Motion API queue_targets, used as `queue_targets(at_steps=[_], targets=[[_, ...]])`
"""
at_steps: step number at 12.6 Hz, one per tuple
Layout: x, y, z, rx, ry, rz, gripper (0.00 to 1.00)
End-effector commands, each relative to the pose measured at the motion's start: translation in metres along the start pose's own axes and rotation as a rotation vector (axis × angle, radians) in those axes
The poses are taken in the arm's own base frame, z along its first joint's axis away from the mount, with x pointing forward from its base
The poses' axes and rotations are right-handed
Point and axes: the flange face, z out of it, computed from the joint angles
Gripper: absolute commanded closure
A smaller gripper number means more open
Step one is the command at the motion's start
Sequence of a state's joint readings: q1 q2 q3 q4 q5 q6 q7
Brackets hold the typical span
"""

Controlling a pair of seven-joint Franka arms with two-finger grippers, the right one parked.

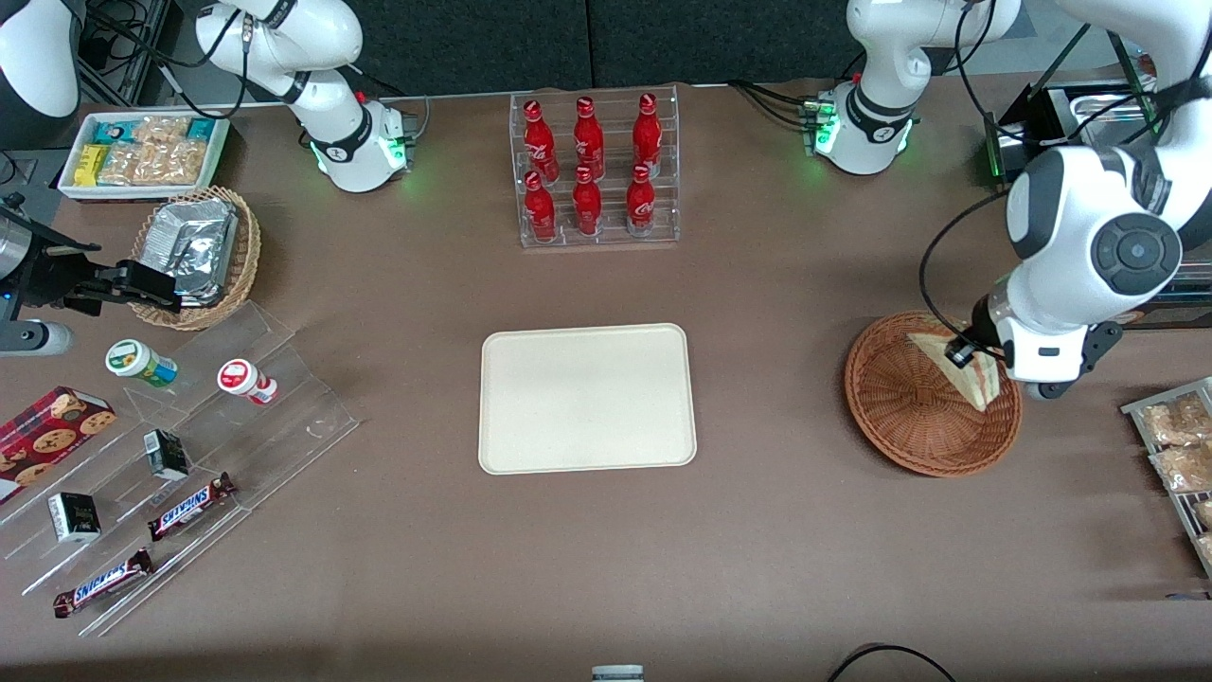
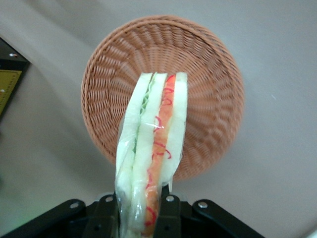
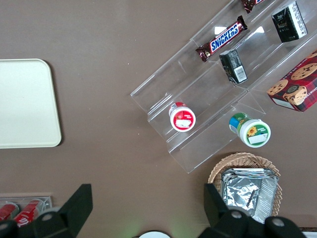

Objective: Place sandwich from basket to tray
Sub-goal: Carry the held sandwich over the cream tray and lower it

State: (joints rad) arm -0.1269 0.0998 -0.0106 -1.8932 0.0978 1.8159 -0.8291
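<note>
The sandwich [image 2: 153, 148], a film-wrapped wedge of white bread with red-orange and green filling, is gripped at one end by my left gripper [image 2: 143, 215], which is shut on it. It hangs clear above the reddish-brown wicker basket [image 2: 208, 89]. In the front view the sandwich [image 1: 973, 374] sticks out from under the gripper [image 1: 994, 367], over the part of the basket [image 1: 900, 407] nearest the working arm's end. The cream-white tray [image 1: 587, 398] lies flat at the table's middle, toward the parked arm from the basket, with nothing on it.
A clear rack of red bottles [image 1: 597, 170] stands farther from the front camera than the tray. Snack packets [image 1: 1179, 445] lie at the working arm's end. At the parked arm's end are an acrylic stand [image 1: 189, 445], a tan basket of foil packs [image 1: 194, 256] and a white bin [image 1: 142, 152].
</note>
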Motion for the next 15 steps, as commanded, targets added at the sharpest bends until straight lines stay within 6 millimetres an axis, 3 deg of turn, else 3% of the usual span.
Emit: queue_targets(at_steps=[1, 4, 7, 10, 11, 12, 13, 14, 15], targets=[[-0.037, 0.039, -0.048, 0.033, 0.023, 0.072, 0.91], [-0.101, 0.088, -0.084, 0.012, 0.060, 0.191, 0.91], [-0.167, 0.145, -0.084, 0.000, 0.087, 0.325, 0.91], [-0.213, 0.205, -0.061, -0.032, 0.064, 0.406, 0.91], [-0.214, 0.220, -0.051, -0.084, 0.047, 0.411, 0.91], [-0.224, 0.236, -0.037, -0.117, 0.036, 0.426, 0.91], [-0.251, 0.256, -0.013, -0.102, 0.038, 0.459, 0.91], [-0.265, 0.270, 0.004, -0.102, 0.043, 0.473, 0.91], [-0.271, 0.285, 0.023, -0.116, 0.050, 0.463, 0.91]])
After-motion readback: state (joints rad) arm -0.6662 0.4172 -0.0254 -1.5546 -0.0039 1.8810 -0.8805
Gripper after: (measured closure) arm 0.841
